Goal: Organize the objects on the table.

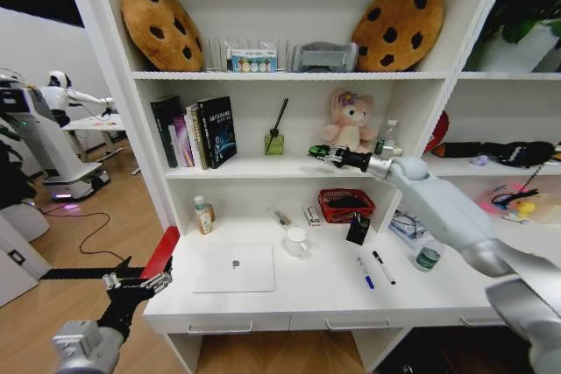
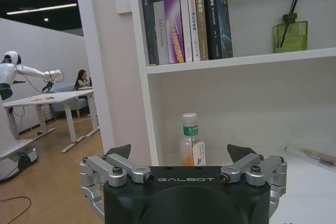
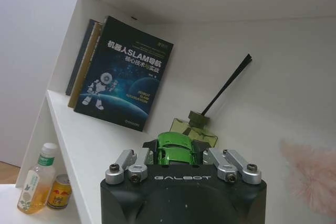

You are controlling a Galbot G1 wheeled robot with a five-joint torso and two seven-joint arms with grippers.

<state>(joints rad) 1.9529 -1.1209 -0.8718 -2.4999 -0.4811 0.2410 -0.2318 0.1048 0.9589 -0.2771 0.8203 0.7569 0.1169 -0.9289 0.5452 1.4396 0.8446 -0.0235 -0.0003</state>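
My right gripper (image 1: 321,154) reaches over the middle shelf and is shut on the tiny green-and-black gadget (image 1: 315,151), just left of a pink plush bear (image 1: 349,123). In the right wrist view the green gadget (image 3: 176,148) sits pinched between the fingers (image 3: 137,160), in front of a green diffuser bottle (image 3: 195,127). A silver laptop (image 1: 234,268) lies closed on the white table (image 1: 316,300). Two pens (image 1: 383,267) lie to its right. My left gripper (image 1: 136,284) hangs open off the table's left end, with nothing in it.
On the desk stand a white mug (image 1: 296,241), a red basket (image 1: 345,205), a black box (image 1: 358,229), a drink bottle (image 1: 203,215) and a can (image 1: 427,257). Books (image 1: 197,133) lean on the middle shelf. Cookie cushions (image 1: 161,25) sit on top.
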